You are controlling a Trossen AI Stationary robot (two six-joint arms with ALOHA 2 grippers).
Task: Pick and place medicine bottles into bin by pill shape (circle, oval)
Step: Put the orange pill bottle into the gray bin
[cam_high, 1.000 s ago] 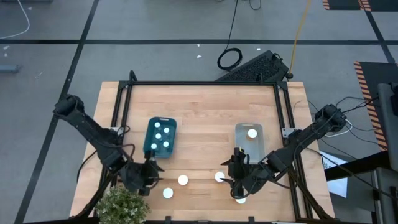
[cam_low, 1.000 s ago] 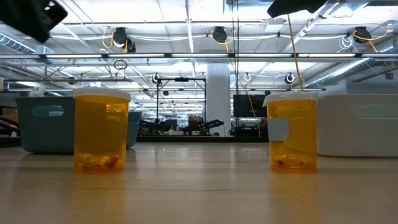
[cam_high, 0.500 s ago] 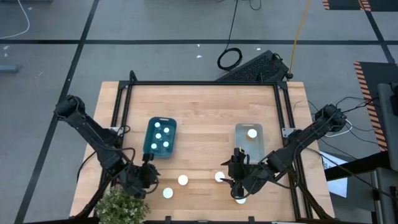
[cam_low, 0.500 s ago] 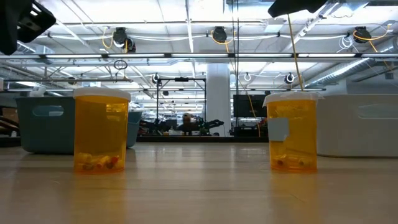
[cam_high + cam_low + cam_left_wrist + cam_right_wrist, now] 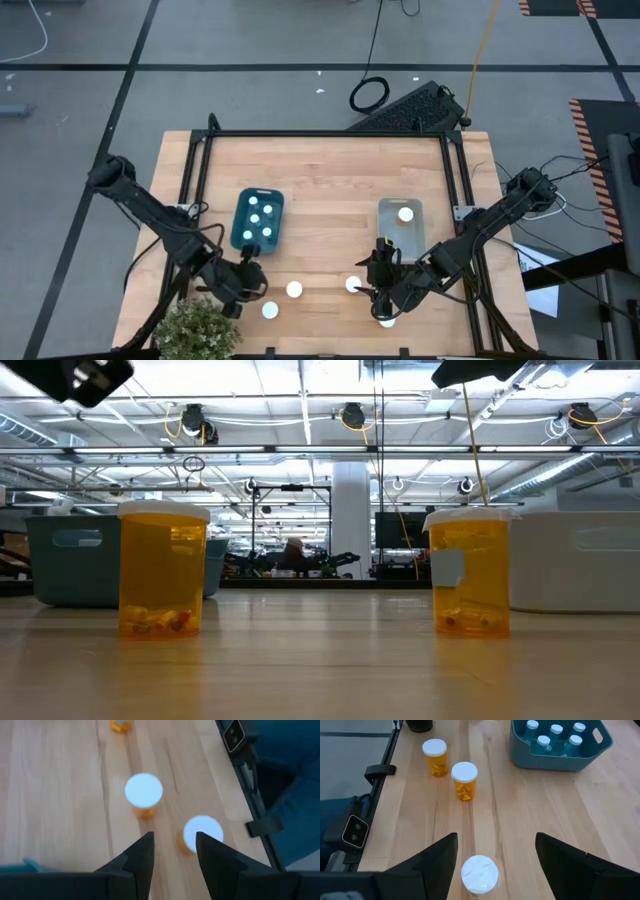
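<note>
Your left claw (image 5: 247, 281) hangs over the near part of the worktop (image 5: 325, 180), just in front of the blue bin (image 5: 258, 220), with its fingers (image 5: 141, 855) parted and nothing between them. Just ahead of it in the left wrist view stand two bottles, one (image 5: 143, 793) directly beyond the fingers and another (image 5: 200, 834) close to the worktop's edge; from above these are the caps at (image 5: 294, 290) and (image 5: 269, 310).

Your right claw (image 5: 381, 283) hangs well above the worktop near the front edge, in front of the clear bin (image 5: 400, 228). Its fingers (image 5: 438, 857) are spread wide, and a white-capped bottle (image 5: 479, 873) stands upright on the worktop between them, not gripped. Another cap (image 5: 353, 285) shows just beside that claw on its front side.

The blue bin holds four or five small white-capped bottles (image 5: 555, 734); the clear bin holds one (image 5: 405, 214). In the low view two amber bottles (image 5: 161, 570) (image 5: 470, 572) stand upright on the wood, well apart.
</note>
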